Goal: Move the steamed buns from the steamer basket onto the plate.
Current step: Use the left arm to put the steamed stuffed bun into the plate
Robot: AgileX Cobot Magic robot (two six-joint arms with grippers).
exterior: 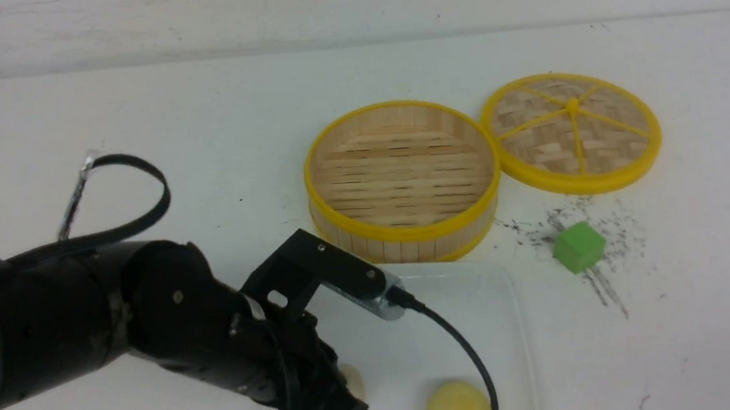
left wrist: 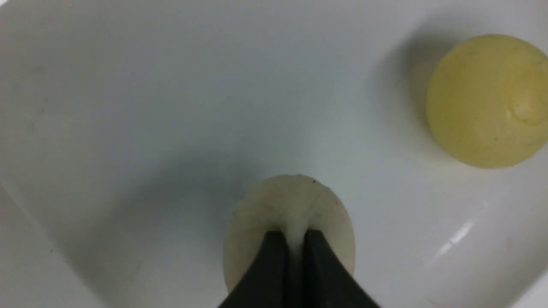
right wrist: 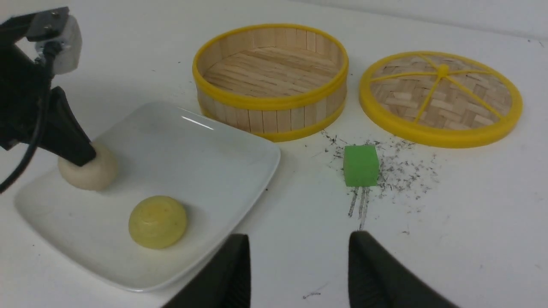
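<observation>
The left gripper [left wrist: 294, 239] is clamped on the pale bun [left wrist: 289, 201], which sits on the plate [left wrist: 171, 107] near the yellow bun [left wrist: 483, 102]. The right gripper [right wrist: 299, 239] has its jaws apart, holding nothing.

Left arm [exterior: 74, 319] reaches in low, wrist pitched down. Left tool [left wrist: 295, 241] has jaws almost together, pinching the top of the pale bun [left wrist: 291, 201] at its tips. Right tool [right wrist: 299, 241] has jaws part open, pointing nearly level.
</observation>
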